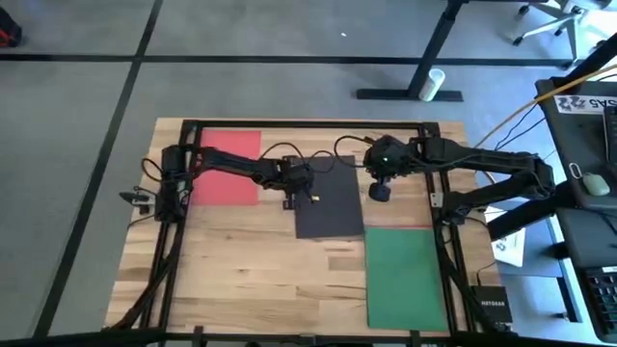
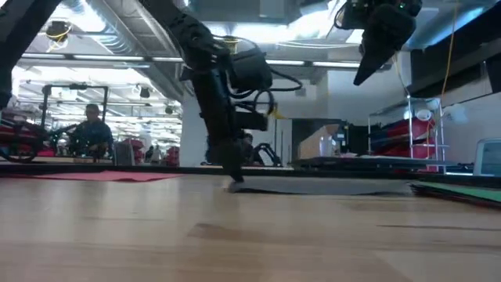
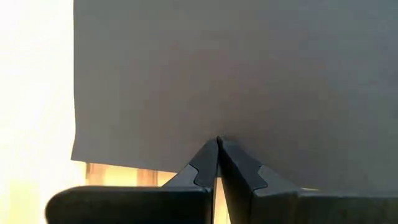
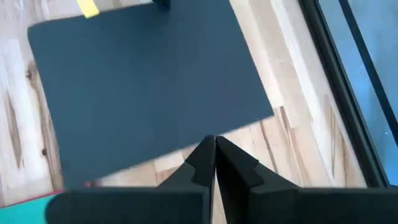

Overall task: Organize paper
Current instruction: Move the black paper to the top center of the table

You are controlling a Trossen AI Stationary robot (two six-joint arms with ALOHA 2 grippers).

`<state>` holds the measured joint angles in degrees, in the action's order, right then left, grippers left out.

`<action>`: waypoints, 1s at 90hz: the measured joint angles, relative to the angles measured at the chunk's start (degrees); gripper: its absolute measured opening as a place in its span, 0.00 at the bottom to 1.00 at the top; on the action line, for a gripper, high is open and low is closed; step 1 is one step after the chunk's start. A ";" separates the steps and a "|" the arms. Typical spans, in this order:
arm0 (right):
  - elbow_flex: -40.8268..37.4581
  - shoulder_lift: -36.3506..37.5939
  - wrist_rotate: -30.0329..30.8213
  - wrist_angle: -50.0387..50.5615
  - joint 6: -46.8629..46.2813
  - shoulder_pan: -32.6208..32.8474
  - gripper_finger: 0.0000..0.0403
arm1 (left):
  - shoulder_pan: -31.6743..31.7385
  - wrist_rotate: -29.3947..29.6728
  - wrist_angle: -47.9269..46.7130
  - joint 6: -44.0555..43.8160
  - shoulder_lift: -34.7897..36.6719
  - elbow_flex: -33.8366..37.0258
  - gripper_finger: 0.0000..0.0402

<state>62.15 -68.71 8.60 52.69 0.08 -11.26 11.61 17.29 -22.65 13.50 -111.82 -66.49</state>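
Three sheets of paper lie flat on the wooden table: a red sheet [image 1: 229,166] at the far left, a black sheet [image 1: 333,207] in the middle and a green sheet [image 1: 405,280] at the near right. My left gripper [image 1: 289,200] is shut, its tips down on the black sheet's left edge. My right gripper [image 1: 379,193] is shut with nothing in it. It hangs well above the table [image 2: 362,77], over the black sheet's right edge [image 4: 249,118]. My left gripper sets its shut fingertips [image 3: 208,158] on the black sheet just inside its left edge [image 3: 180,149], about halfway along that edge. The fingers come steeply from above, slanting in from the table's left. The sheet lies flat on the table [image 2: 329,186].
A dark metal frame [image 1: 442,207] runs around the table's sides. A white slip [image 1: 508,246] and a small black box [image 1: 490,306] sit beyond the right frame. Bare wood [image 1: 251,270] lies near and left of the green sheet. People sit in the room behind [image 2: 92,129].
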 joint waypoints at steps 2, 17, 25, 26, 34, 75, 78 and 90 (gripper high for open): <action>0.00 0.00 0.00 -0.05 0.00 0.00 0.00 | 0.20 -0.08 0.40 -0.17 0.83 1.20 0.00; 0.00 0.00 0.00 -0.13 -0.31 0.00 0.00 | 2.55 -0.39 4.83 -1.28 6.72 9.72 0.00; 0.00 0.00 0.00 -0.17 -0.46 0.00 0.00 | 4.64 -0.52 8.01 -1.20 9.55 13.56 0.00; 0.00 0.00 0.00 -0.17 -0.46 0.00 0.00 | 4.89 -0.49 8.20 -1.13 9.82 13.87 0.00; 0.00 0.00 0.00 -0.17 -0.46 0.02 0.00 | 7.04 -0.49 10.14 0.30 11.08 15.65 0.00; 0.00 0.00 0.00 -0.28 -0.44 0.02 0.00 | 15.79 -0.66 12.65 4.98 11.20 16.43 0.00; 0.00 0.00 0.00 -0.30 -0.44 0.01 0.00 | 16.06 -0.73 12.58 4.96 11.39 16.43 0.00; 0.00 0.00 0.00 -0.37 -0.42 0.02 0.00 | 15.81 -0.78 12.59 4.62 13.38 16.43 0.00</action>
<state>62.15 -68.71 8.60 52.31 -0.34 -11.25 27.42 16.51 -10.06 18.12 -98.44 -50.06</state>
